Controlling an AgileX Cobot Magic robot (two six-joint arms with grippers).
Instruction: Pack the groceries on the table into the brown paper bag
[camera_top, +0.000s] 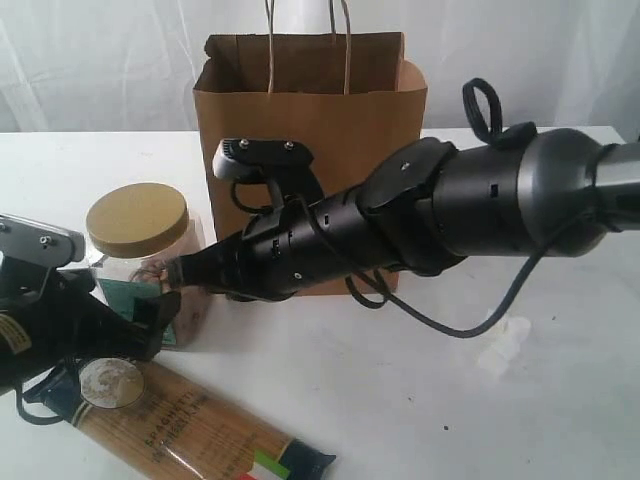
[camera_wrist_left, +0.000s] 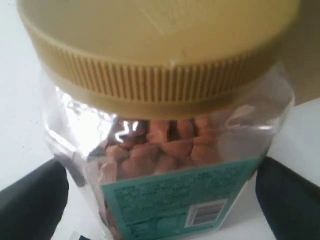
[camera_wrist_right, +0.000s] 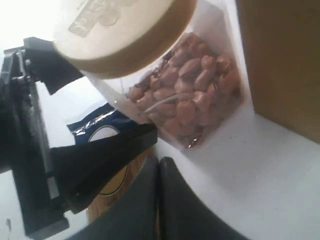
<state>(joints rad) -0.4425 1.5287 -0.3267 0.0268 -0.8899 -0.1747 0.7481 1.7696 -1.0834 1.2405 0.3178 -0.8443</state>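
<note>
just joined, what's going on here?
The robot is packing groceries. The left gripper is open with a finger on either side of the tan-lidded nut jar, not closed on it. The right gripper, shut, reaches across with its tip close beside the jar; contact is unclear. The brown paper bag stands upright behind, and the spaghetti packet lies on the table in front.

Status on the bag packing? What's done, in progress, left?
Done: nothing visibly packed; the brown paper bag stands upright, inside hidden. In hand: left pincer open astride the nut jar, not closed on it; right pincer shut, tip close to the jar. Left: jar and spaghetti packet lie on the table.
</note>
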